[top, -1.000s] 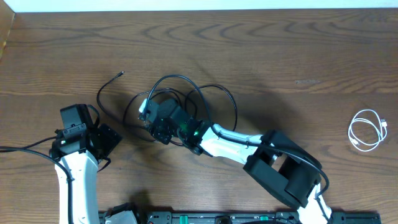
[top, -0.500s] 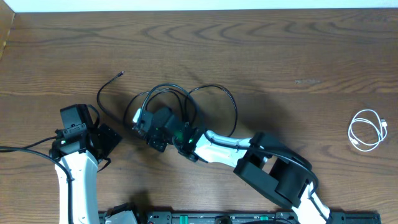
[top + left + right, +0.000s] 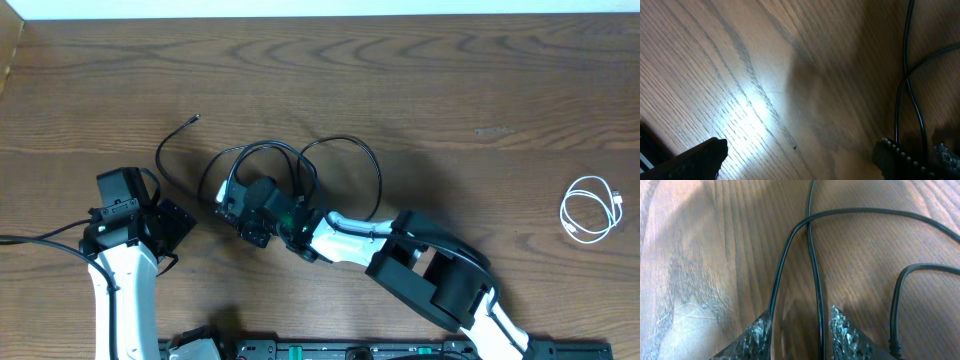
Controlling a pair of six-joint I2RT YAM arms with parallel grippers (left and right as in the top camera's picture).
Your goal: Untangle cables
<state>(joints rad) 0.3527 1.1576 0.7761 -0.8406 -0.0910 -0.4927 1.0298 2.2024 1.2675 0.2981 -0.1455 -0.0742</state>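
**Right gripper standing over the black tangle, nothing pinched**

Your black cables (image 3: 300,170) are lying in overlapping loops left of the middle of the table (image 3: 450,90), with one loose end trailing up and left to a small plug (image 3: 195,119). The white cable (image 3: 590,208) is sitting well apart from them, coiled on its own near the right edge.

Your right gripper (image 3: 232,205) is reaching into the left side of the black loops. In its wrist view the right gripper (image 3: 800,335) is showing its fingers (image 3: 757,335) spread apart – one black strand (image 3: 815,290) is running straight down the gap between them, and a second is crossing it and curving down just beside the left-hand fingertip. Neither strand is being squeezed.

Your left gripper (image 3: 172,222) is sitting near the tangle's left side, apart from it. Its wrist view is showing the left gripper (image 3: 795,160) with its fingers (image 3: 700,157) wide apart over bare wood – black strands (image 3: 905,75) are passing just beside the right-hand finger.
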